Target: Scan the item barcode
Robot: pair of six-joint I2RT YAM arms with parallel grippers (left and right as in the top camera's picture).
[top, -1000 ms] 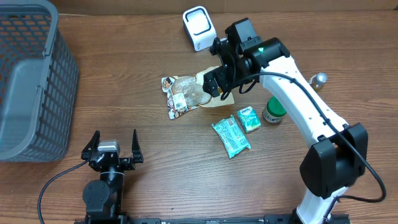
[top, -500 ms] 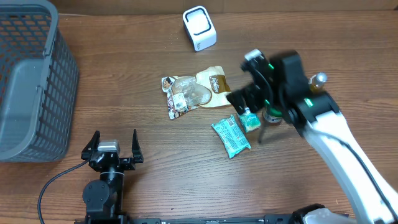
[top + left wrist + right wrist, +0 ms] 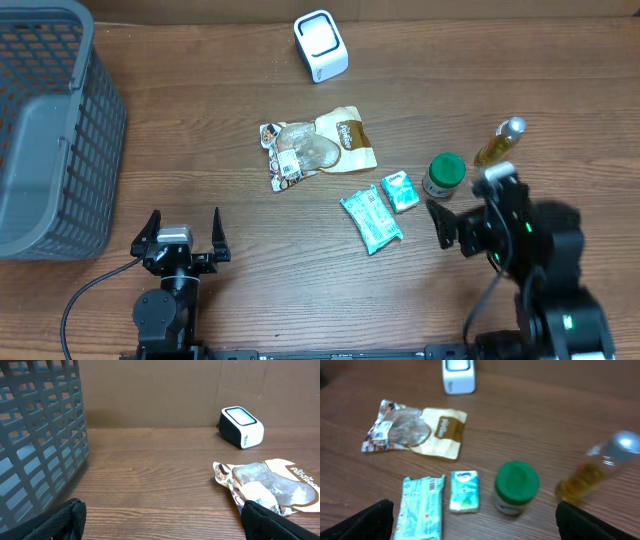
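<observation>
Both grippers, left (image 3: 181,222) and right (image 3: 455,222), gape released, holding nothing; 5 items lie loose, scanner (image 3: 320,45) at 12 o'clock faces them for scanning.

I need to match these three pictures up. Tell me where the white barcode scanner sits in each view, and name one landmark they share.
Overhead: white barcode scanner at top centre, above the snack bag.
Left wrist: upper right, behind the snack bag.
Right wrist: top edge, left of centre, partly cropped, beyond the snack bag.
Shared landmark: the snack bag, nearer than the scanner in both wrist views.
</observation>
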